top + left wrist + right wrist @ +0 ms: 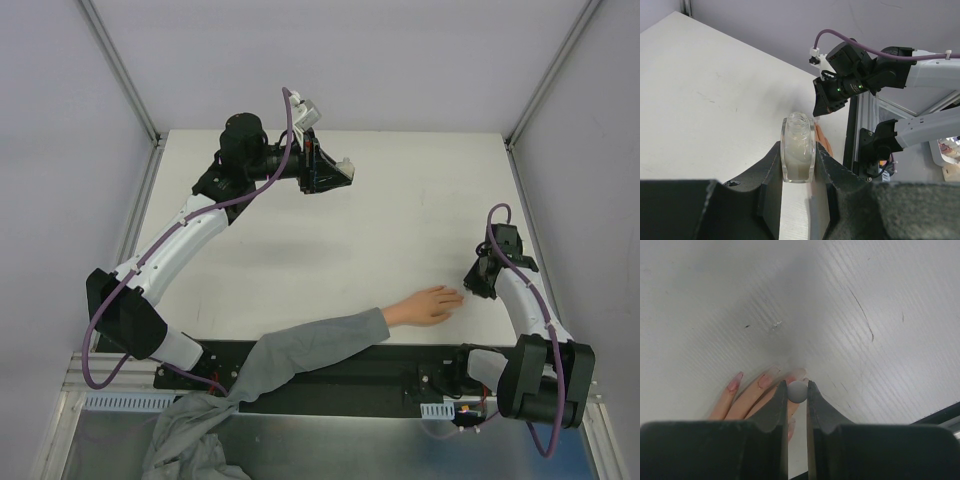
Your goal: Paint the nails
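Observation:
A pale peach hand [430, 305] with a grey sleeve [310, 345] lies flat on the white table [400, 220] at the near right. My right gripper [478, 282] hovers at its fingertips. In the right wrist view it [797, 388] is shut on a small round grey cap end [797, 392], directly above the fingers. Long pinkish nails [734, 384] show to its left; the part below the cap is hidden. My left gripper [345, 170] is at the far middle, shut on a small clear open-necked bottle [799, 147] with whitish liquid, held above the table.
Aluminium frame posts [120, 70] stand at the table's far corners. The black base rail [380, 380] runs along the near edge. Grey cloth [190, 440] hangs off the front left. The right arm [860, 75] shows in the left wrist view.

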### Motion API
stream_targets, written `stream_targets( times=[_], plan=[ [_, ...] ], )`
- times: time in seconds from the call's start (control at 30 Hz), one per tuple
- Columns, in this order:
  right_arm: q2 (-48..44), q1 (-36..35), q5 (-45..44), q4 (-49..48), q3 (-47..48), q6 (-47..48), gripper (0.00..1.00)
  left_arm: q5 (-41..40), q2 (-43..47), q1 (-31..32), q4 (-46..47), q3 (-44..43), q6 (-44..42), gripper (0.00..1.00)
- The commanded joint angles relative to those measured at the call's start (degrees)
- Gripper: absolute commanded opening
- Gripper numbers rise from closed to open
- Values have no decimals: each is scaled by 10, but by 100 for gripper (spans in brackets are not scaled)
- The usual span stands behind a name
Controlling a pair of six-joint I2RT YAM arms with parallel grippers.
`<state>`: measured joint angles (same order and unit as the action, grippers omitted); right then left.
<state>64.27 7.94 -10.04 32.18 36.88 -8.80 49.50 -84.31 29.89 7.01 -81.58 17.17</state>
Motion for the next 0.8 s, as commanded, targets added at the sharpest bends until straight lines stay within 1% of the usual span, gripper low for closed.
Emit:
stream_targets(
  times=[0.0, 0.77],
  plan=[
    [1, 0, -10, -5, 4, 3, 1, 20, 25, -6, 27, 2, 2, 0],
    [12, 14, -28, -14, 7, 10, 0, 20, 24, -6, 27, -1, 1, 0]
  ],
)
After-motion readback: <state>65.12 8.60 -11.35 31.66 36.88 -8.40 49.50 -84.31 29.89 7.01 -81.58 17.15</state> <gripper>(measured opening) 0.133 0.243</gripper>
